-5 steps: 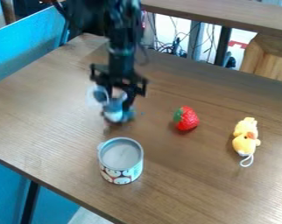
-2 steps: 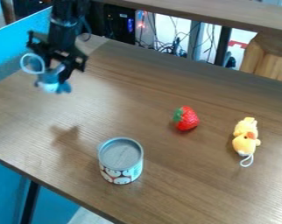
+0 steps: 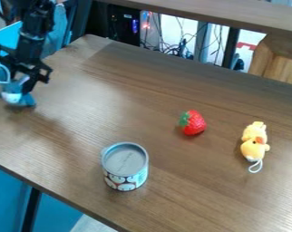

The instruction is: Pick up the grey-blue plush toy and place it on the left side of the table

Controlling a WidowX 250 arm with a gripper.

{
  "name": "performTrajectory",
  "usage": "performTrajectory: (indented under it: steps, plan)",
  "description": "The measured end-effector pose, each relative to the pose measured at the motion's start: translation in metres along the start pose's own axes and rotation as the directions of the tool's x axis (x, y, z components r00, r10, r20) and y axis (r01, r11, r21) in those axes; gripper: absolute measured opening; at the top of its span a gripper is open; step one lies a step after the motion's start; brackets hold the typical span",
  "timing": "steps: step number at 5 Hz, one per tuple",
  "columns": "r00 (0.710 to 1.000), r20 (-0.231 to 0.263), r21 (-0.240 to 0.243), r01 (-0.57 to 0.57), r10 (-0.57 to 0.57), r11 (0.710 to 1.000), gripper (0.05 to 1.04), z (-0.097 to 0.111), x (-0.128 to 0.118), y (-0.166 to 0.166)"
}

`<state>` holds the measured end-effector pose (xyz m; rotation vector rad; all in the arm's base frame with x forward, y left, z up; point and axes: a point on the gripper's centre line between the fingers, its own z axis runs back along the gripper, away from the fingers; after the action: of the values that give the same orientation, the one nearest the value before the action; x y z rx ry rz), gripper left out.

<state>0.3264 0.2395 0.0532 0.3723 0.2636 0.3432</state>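
Brown wood-grain surface (image 3: pixel 172 199), with a black two-finger robot hand (image 3: pixel 20 87) low over its left part. Well apart stands a round grey-topped can (image 3: pixel 124 166); rightward lies a yellow plush toy (image 3: pixel 254 141). Pinched beneath the hand is a blue-and-white soft toy (image 3: pixel 13 97). A red strawberry (image 3: pixel 193 123) with green leaves lies beyond the can.

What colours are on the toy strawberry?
The toy strawberry is red with a green leafy top, clear in the camera view.

The top edge is cropping the arm (image 3: pixel 36 22), the left edge is clipping the loop (image 3: pixel 9 72), and the gripper (image 3: pixel 20 85) is partly hiding the toy (image 3: pixel 12 98).
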Motion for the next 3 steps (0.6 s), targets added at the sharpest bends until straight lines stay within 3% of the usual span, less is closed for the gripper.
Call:
performTrajectory:
  steps: [1, 2, 3]
  plan:
    - [0.999, -0.055, 0.0, -0.004, 0.004, 1.0, 0.426, -0.0109, -0.0015, 0.0122]
    - [0.996, -0.086, -0.04, 0.003, -0.006, 0.999, 0.285, -0.0104, -0.0027, 0.0116]
    - [0.995, -0.098, -0.151, -0.019, 0.004, 0.988, 0.281, -0.0095, -0.0067, 0.0107]
